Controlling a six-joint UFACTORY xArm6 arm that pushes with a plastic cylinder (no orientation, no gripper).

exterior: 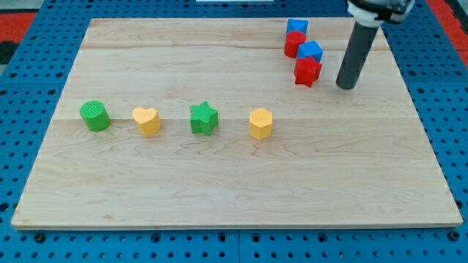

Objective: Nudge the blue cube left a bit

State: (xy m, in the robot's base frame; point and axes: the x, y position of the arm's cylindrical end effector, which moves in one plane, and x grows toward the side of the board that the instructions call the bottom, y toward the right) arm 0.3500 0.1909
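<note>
A blue cube (310,51) sits near the view's top right on the wooden board, touching a red star block (308,71) just below it. A second blue block (297,28) sits above and to the left, against a red block (294,44). My tip (346,85) is at the end of the dark rod, to the right of the blue cube and red star, a short gap apart from them.
A green cylinder (95,115), a yellow heart (146,120), a green star (204,118) and a yellow hexagon block (260,123) stand in a row across the board's middle. The wooden board (219,197) lies on a blue pegboard.
</note>
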